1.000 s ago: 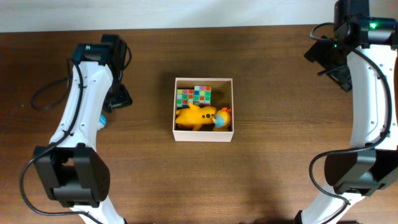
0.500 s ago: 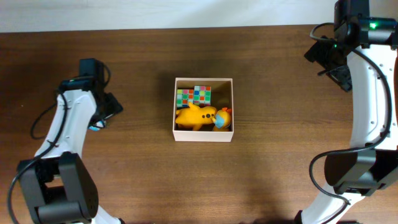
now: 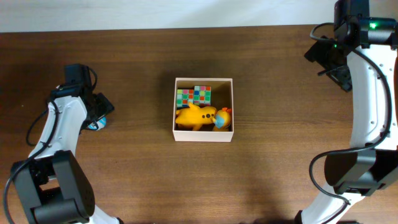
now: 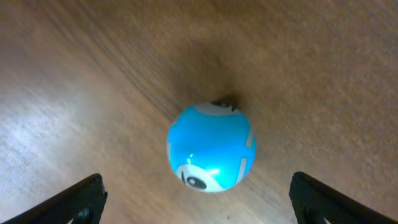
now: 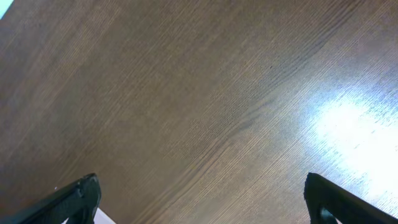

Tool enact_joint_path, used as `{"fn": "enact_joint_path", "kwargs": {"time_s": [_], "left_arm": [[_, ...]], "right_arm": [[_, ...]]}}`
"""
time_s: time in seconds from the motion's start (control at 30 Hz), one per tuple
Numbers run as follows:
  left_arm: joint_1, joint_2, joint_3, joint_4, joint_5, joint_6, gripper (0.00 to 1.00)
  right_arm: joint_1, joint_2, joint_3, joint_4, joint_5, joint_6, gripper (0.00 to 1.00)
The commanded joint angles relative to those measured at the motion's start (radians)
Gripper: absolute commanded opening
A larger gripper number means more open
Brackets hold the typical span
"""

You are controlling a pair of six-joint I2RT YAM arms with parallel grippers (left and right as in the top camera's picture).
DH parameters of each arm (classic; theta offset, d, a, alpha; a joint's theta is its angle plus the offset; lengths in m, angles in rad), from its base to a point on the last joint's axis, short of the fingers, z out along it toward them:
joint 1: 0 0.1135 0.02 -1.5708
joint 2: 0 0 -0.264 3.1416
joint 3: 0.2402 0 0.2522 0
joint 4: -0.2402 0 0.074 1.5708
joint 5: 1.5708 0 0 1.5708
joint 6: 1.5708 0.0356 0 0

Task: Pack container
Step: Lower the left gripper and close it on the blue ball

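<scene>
Left wrist: left gripper (image 4: 196, 202) spread wide, empty, above blue ball (image 4: 210, 147). Lower centred, squeeze gently (round, could roll), carry to container (image 3: 204, 137). Right gripper (image 5: 202, 193) spread, empty.

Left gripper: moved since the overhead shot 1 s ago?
Yes. In the overhead view the left gripper has shifted left, further from the square pale beige cardboard container, which has stayed put. It is now open above a blue and white ball.

White links (image 3: 370, 93), black joints (image 3: 349, 171), looping black cables (image 3: 311, 174).
</scene>
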Motion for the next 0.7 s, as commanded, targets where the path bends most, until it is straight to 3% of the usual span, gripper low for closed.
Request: {"fn": "enact_joint_path", "kwargs": {"time_s": [0.0, 0.67], "left_arm": [[0.003, -0.026, -0.034, 0.031, 0.010, 0.017, 0.96], [0.003, -0.026, -0.230, 0.317, 0.002, 0.017, 0.96]], "right_arm": [[-0.005, -0.009, 0.010, 0.000, 0.002, 0.003, 0.99], [-0.005, -0.009, 0.010, 0.000, 0.002, 0.003, 0.99]]}}
